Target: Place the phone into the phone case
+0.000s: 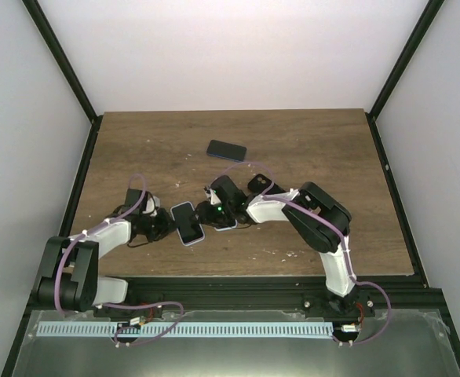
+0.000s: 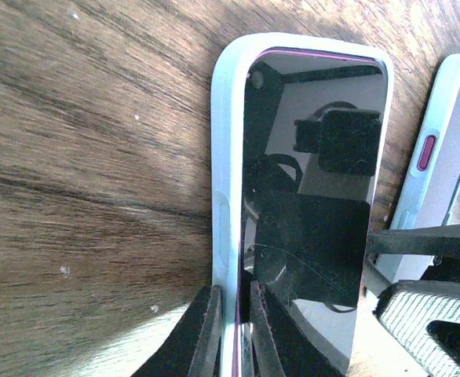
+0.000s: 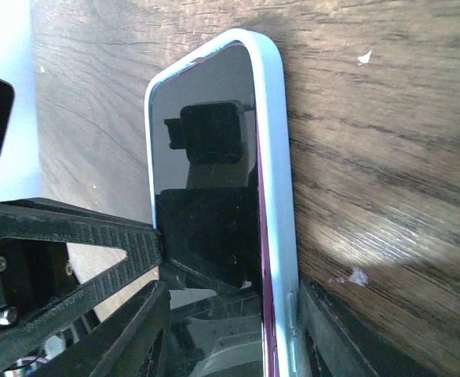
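A phone with a dark screen lies flat in a pale phone case (image 2: pixel 224 157), left of centre in the top view (image 1: pixel 188 223). My left gripper (image 2: pixel 234 302) is shut on the case's long side wall, one finger outside and one on the screen; it also shows in the top view (image 1: pixel 169 225). A second phone with a magenta rim sits in a pale blue case (image 3: pixel 273 157) just to the right (image 1: pixel 224 220). My right gripper (image 3: pixel 234 275) is part open. That case's side with a pink button shows in the left wrist view (image 2: pixel 442 149).
A third, dark phone (image 1: pixel 226 149) lies flat farther back on the wooden table (image 1: pixel 316 149). The two grippers are close together, and a right finger (image 2: pixel 426 310) shows in the left wrist view. Black frame posts and white walls surround the table.
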